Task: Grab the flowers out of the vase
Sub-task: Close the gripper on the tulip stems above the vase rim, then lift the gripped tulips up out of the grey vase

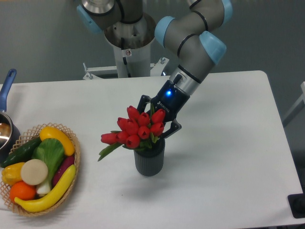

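At far left on the white worktop (224, 157) sits a pot (5, 129) with a blue handle, then a wicker basket (75, 157) of vegetables. Mid-worktop, the flowers (138, 128) stand in the vase (149, 161). Behind them the pincer (157, 123) reaches in, fingers spread on either side of the buds, not clamped.
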Controlling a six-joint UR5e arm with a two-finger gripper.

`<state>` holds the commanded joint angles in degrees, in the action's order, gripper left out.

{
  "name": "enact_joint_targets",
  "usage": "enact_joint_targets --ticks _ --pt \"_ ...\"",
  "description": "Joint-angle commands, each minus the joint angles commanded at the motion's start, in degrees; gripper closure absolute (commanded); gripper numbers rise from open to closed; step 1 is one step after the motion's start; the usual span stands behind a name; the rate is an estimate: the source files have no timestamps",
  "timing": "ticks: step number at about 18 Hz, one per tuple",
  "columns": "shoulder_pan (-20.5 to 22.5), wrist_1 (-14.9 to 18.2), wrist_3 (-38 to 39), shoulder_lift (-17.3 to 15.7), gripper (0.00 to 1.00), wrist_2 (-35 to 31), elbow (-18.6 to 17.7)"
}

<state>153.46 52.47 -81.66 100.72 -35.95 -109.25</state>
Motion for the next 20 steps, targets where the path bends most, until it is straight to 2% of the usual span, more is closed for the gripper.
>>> enact_joint_targets --ticks 11,14,20 --pt "1.0 0.1 6.3 -0.7 0.56 2.1 2.5" --pt "1.3 0.1 7.2 -1.9 0.56 4.2 2.8" --pt "1.9 0.2 13.9 -5.0 0.56 4.7 4.8"
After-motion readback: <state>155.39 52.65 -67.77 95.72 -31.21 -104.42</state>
